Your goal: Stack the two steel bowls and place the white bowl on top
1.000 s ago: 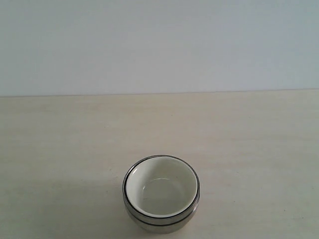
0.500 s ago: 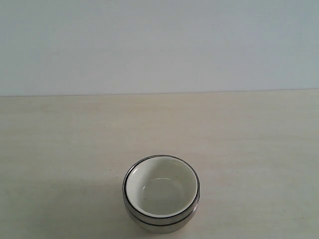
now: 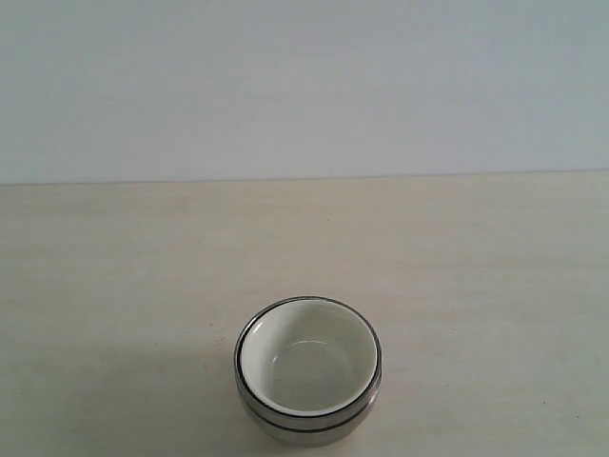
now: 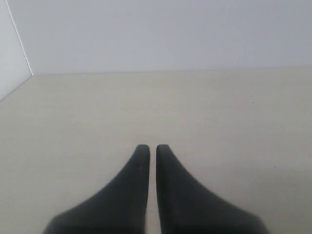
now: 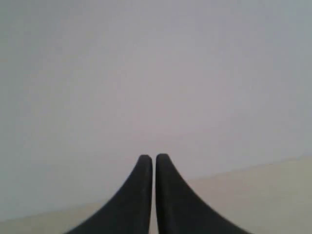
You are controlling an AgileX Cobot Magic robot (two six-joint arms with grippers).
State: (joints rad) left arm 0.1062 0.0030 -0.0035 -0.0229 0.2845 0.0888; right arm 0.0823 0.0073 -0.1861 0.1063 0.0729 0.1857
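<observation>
White bowl [image 3: 307,362] nested in the two steel bowls [image 3: 311,434] on the worktop [image 3: 114,286] — well apart from my pincers. Left pincer [image 4: 152,148] and right pincer [image 5: 154,158] both pressed together — gripping nothing.

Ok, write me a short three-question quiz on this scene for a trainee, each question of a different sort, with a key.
1. True or false: the white bowl sits nested inside the steel bowls.
2. The jaws of the left gripper hold: A) a steel bowl, B) the white bowl, C) nothing.
3. Fill in: the jaws of the right gripper stand ____ (open or shut).

Key: 1 true; 2 C; 3 shut.
</observation>
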